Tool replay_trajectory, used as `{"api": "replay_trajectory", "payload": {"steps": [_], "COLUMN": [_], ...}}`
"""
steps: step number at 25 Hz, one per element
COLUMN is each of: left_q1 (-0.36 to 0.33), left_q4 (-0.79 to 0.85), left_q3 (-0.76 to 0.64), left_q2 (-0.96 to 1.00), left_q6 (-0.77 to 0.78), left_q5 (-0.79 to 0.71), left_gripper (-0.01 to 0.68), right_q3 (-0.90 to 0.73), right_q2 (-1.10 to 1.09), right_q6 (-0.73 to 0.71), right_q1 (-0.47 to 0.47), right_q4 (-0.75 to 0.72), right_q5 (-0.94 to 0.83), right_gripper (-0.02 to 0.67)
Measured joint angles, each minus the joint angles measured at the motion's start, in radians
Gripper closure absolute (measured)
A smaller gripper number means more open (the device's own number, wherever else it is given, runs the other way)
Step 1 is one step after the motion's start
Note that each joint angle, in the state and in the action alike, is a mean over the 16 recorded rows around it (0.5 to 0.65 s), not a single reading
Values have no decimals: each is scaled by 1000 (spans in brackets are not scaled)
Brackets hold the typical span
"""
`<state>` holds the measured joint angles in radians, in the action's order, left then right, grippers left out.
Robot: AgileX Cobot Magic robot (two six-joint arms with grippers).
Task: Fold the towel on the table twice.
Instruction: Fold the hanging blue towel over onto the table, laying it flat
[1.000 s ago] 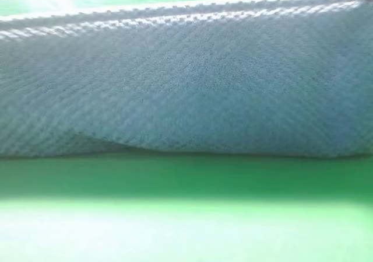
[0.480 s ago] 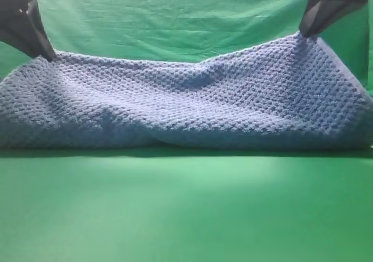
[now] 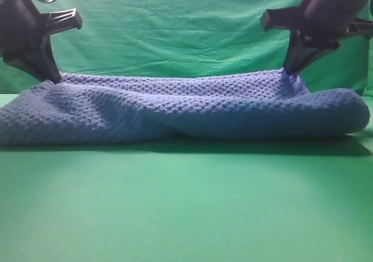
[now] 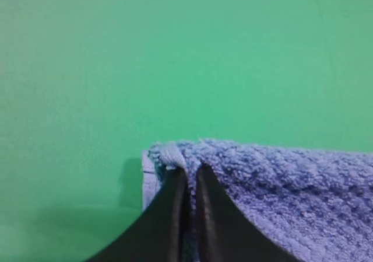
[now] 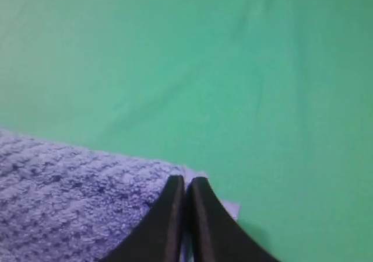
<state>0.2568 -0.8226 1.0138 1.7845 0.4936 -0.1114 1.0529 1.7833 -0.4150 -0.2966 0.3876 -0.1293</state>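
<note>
The blue-grey waffle towel (image 3: pixel 186 110) lies folded lengthwise across the green table (image 3: pixel 186 209), a long low roll. My left gripper (image 3: pixel 52 78) is shut on the towel's far left corner (image 4: pixel 169 157); its black fingers (image 4: pixel 175 215) pinch the pale hem. My right gripper (image 3: pixel 287 72) is shut on the far right corner, where the towel (image 5: pixel 87 203) sits under the closed black fingers (image 5: pixel 175 215). Both corners rest low, near the towel's back edge. The towel's right end bulges in a rounded fold.
A wrinkled green cloth backdrop (image 3: pixel 175 34) hangs behind the table. Bare green table surface stretches in front of the towel to the near edge.
Both grippers have carried the held edge back and down; the towel, earlier raised and filling the view, now lies flattened into a folded strip, and the arms stand lower.
</note>
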Motion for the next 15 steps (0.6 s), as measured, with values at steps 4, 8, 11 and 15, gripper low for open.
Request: {"api": "replay_trajectory", "payload": {"steps": [4,8,11,15], "left_q1": [0,0,0,0], "left_q4": [1,4,12,33], "left_q3": [4,9,19,44], "left_q2": [20,31,30,11], "left_q6": [13,33,52,77], "left_q5": [16,-4,-44,-115], "left_gripper": [623,496,376,230], "right_q3": [10,17,27,45], "right_q2": [27,34,24,-11], "right_q6": [0,-1,-1,-1], "right_q1": [0,0,0,0], "right_q4": [0,0,0,-3], "right_q5": [17,20,8,-24], "right_gripper": [573,431,310,163]}}
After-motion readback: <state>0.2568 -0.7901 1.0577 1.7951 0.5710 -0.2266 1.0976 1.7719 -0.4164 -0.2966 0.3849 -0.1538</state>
